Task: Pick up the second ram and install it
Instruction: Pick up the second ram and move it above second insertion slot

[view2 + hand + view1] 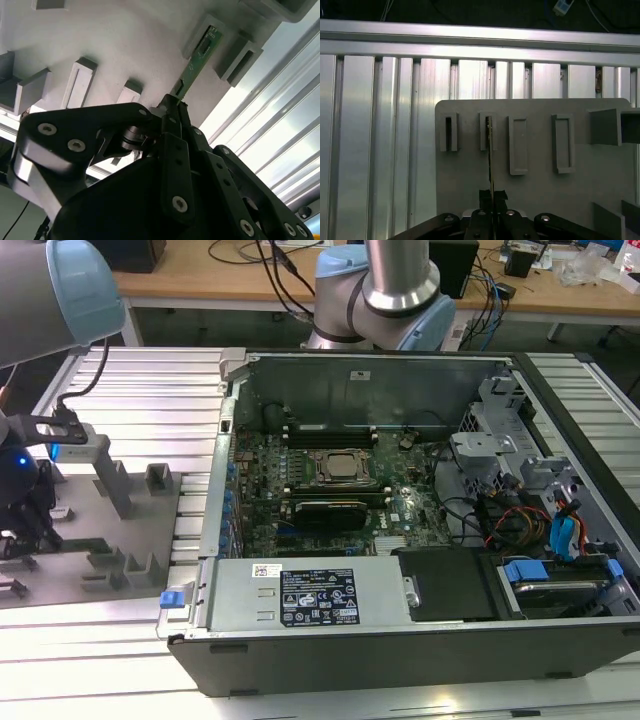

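gripper [491, 196] pinched closed on the near end of the second ram [490, 150]; far end seated in a slotted block [487, 131] along one edge of the grey fixture plate [535, 200], one block in from its corner. same grip in both wrist views.

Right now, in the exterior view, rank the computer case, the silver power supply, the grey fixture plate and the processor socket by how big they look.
Largest: computer case.
Next: silver power supply and grey fixture plate, too alike to rank; the plate runs off the picture's edge.
Smallest: processor socket.
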Robot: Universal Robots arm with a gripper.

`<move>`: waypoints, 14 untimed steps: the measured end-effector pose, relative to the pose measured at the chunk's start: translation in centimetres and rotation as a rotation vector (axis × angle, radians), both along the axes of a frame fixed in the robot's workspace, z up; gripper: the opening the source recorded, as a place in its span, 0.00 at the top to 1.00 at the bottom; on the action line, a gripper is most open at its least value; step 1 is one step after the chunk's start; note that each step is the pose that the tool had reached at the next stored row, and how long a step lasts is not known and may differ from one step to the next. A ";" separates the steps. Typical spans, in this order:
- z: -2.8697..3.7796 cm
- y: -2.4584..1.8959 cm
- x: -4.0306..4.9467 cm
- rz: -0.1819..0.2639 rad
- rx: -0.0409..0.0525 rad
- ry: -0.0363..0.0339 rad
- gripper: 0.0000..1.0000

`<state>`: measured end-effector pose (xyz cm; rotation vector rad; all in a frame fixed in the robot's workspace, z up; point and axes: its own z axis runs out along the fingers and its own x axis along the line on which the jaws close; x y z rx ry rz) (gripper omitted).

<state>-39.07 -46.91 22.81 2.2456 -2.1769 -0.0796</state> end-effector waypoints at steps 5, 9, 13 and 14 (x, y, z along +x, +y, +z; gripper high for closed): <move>0.51 0.00 -0.01 0.000 -0.0002 0.0003 0.87; 0.97 0.00 0.00 0.000 -0.0002 0.0002 0.87; 1.34 0.01 0.00 0.000 -0.0002 0.0001 0.87; 1.41 0.01 0.00 0.000 -0.0002 0.0002 0.87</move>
